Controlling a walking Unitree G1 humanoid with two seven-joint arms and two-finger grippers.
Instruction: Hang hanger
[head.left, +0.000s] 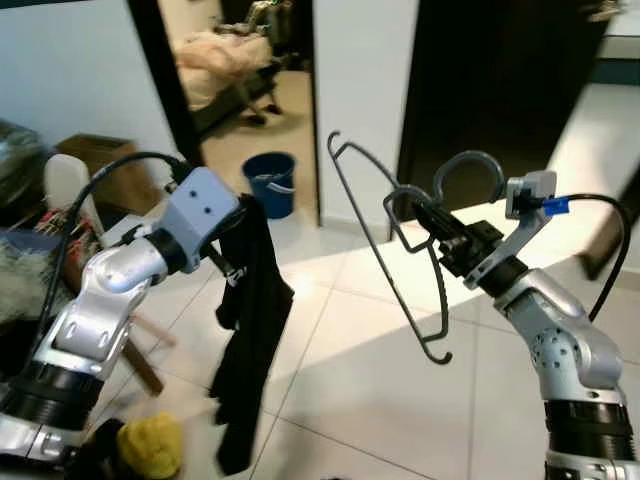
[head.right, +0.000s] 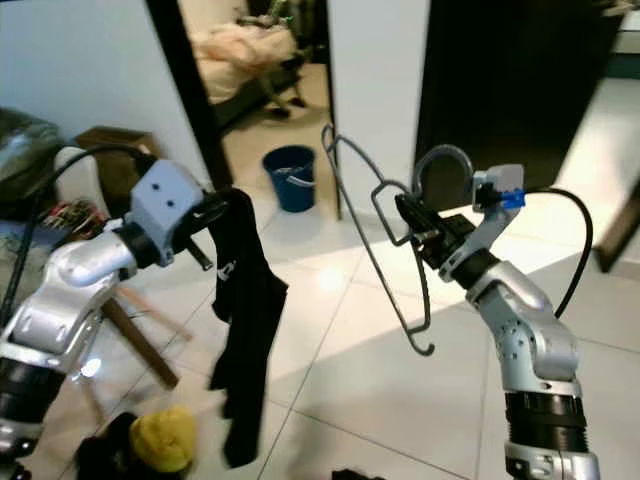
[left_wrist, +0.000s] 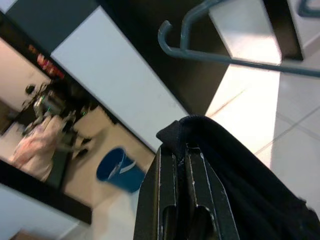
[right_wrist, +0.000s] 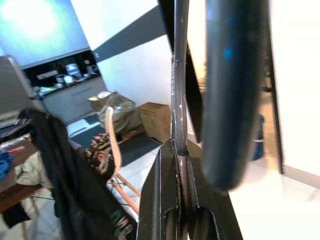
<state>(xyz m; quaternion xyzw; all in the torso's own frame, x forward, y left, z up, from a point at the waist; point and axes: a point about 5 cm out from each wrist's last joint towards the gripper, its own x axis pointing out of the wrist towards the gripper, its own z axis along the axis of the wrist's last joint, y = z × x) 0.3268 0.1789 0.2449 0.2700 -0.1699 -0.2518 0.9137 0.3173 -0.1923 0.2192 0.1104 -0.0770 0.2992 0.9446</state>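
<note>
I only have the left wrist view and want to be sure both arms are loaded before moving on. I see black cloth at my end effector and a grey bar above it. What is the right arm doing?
Observer: The right end effector is shut on a grey hanger, held up in the air.
Operator: Is my cloth a whole garment?
Observer: Yes, a long black garment hangs from the left end effector, its lower end near the tiled floor.
Operator: Anything under it?
Observer: A yellow bundle lies on the floor beside its lower end.
</note>
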